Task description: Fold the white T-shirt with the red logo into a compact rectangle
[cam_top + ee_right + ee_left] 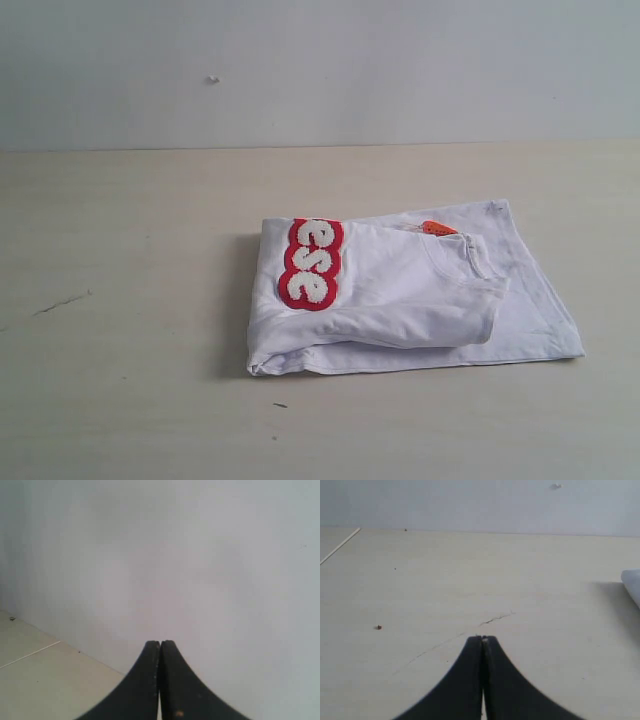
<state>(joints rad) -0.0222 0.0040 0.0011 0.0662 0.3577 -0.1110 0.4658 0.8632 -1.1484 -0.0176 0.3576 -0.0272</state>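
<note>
White T-shirt, folded, on the middle of the table; red logo uppermost. Left gripper and right gripper: jaws together, empty, clear of the cloth. Risk: the puffy, unpressed top fold may spring open.

This looks like a plain robot test room or lab. A broad, pale beige matte desk, marked by a thin dark scratch and a few specks, runs back to a blank grey-white painted wall.

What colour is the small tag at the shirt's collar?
The tag is orange; exterior view shows it best.
</note>
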